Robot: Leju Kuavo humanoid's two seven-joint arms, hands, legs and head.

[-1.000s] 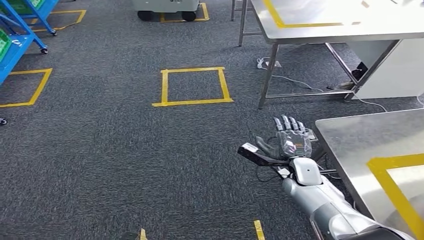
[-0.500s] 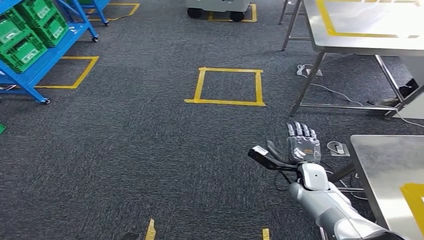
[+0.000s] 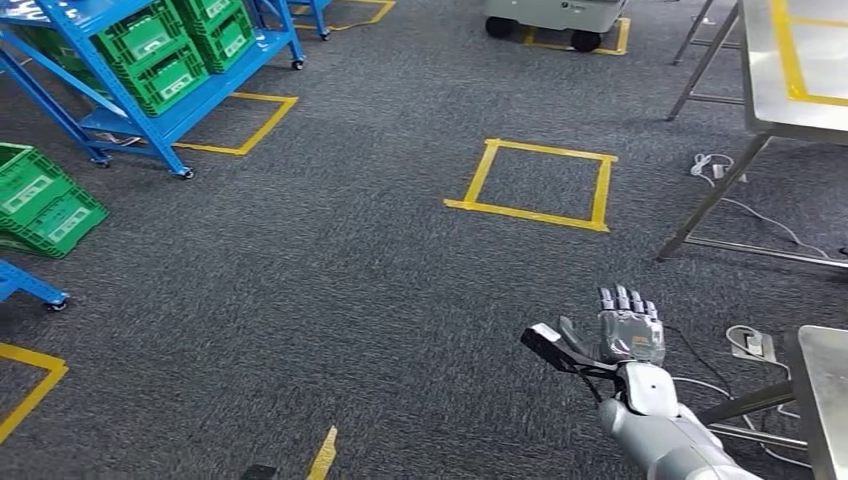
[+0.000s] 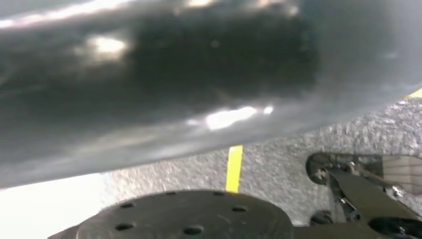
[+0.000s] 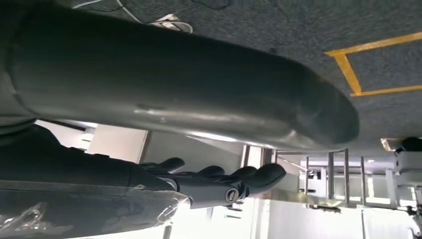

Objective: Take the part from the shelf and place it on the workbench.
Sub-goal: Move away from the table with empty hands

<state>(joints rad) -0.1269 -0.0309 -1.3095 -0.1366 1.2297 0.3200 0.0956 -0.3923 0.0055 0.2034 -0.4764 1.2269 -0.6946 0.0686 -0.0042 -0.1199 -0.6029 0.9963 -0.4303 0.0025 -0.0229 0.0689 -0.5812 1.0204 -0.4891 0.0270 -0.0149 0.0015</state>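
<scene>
A blue shelf (image 3: 196, 105) on castors stands at the far left and carries green crates (image 3: 160, 55). More green crates (image 3: 40, 200) sit on the floor at the left edge. I cannot make out a part inside any crate. My right hand (image 3: 628, 335) is raised over the carpet at the lower right, fingers straight and apart, holding nothing. In the right wrist view its dark fingers (image 5: 234, 181) are stretched out flat. The left wrist view has a blurred grey shape (image 4: 199, 74) close to the lens, and I cannot tell how that hand lies.
A steel workbench (image 3: 800, 60) stands at the far right, and another steel corner (image 3: 825, 390) shows at the lower right. Cables and a power strip (image 3: 750, 345) lie on the carpet beneath. A yellow tape square (image 3: 535, 185) marks the floor ahead. A white wheeled unit (image 3: 555, 15) stands at the back.
The camera has swung to the left: the blue shelves and green crates have come into the picture and the steel benches have slid off to the right. My right hand stays raised and empty.
</scene>
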